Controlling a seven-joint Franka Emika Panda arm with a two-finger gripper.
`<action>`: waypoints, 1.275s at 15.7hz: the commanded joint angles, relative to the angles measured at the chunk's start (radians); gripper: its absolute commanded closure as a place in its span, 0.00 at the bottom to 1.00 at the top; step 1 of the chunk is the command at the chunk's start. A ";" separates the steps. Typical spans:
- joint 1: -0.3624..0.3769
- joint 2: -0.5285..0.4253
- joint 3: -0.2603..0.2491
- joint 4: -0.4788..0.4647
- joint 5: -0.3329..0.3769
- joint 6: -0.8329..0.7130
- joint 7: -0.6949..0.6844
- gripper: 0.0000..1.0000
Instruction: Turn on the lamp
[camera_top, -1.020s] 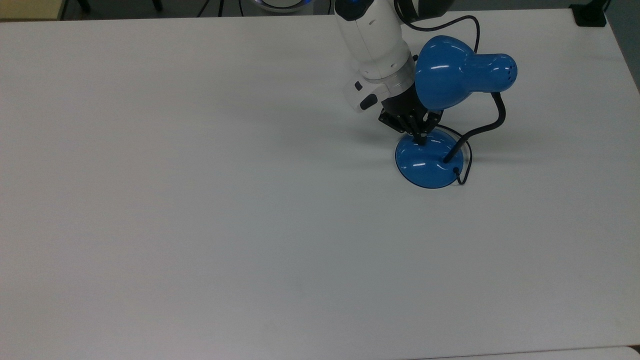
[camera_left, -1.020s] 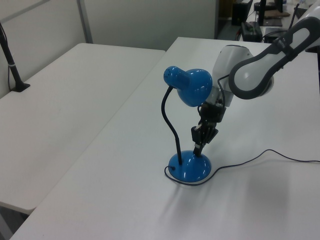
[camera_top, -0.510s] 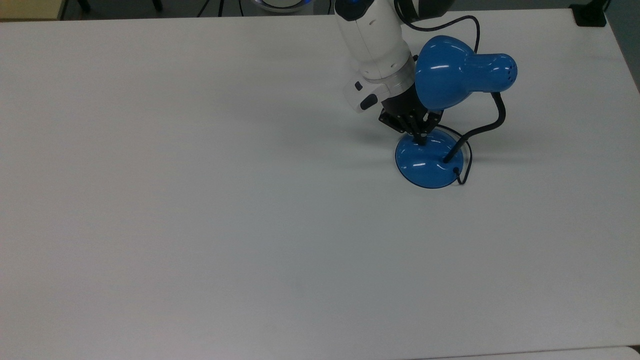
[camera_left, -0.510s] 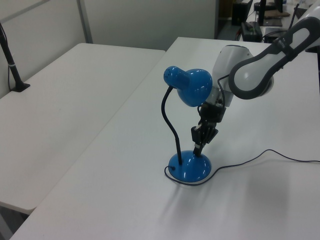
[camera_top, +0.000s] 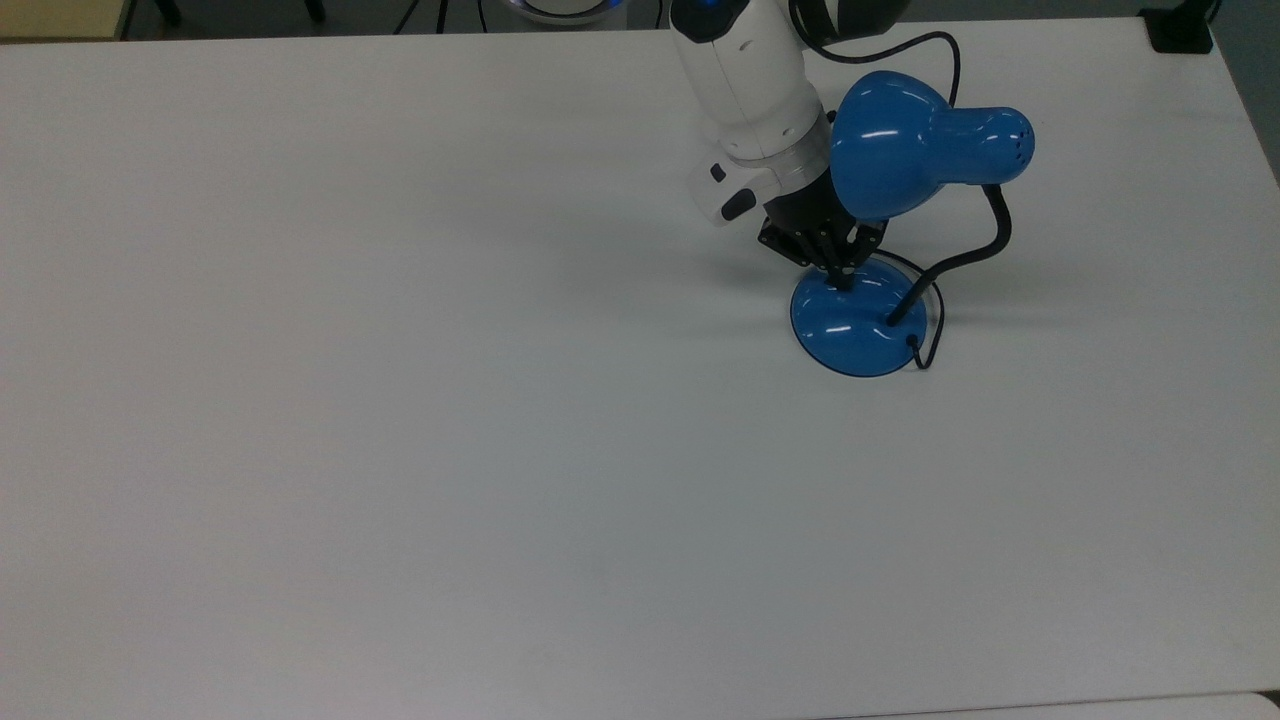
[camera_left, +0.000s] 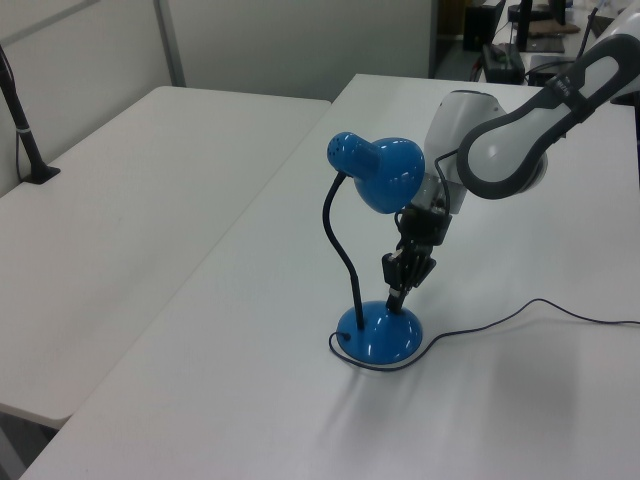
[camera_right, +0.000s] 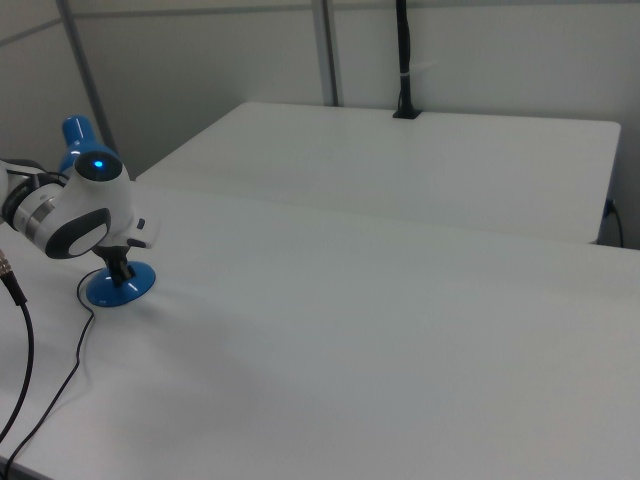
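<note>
A plain white surface (camera_top: 400, 400) runs wide, and the lamp (camera_top: 860, 320) stands toward its 1 o'clock corner in the top view. My hand (camera_top: 843, 280) comes down on the base's 11 o'clock edge, fingers pinched together to a point, gripping nothing. If I press off the switch, I expect the tip to skid on the glossy dome or tip the base. The gooseneck rises upright; the shade lies level, its mouth facing 9 o'clock.

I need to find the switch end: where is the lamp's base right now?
The lamp's base sits on the white table in the top view's upper right, directly under the gripper, whose tips touch its top.
</note>
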 joint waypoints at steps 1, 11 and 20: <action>0.026 0.042 -0.003 0.000 0.013 0.027 0.012 1.00; 0.017 -0.004 -0.003 -0.001 0.012 -0.004 0.014 1.00; -0.078 -0.120 -0.011 0.006 -0.011 -0.327 0.006 0.98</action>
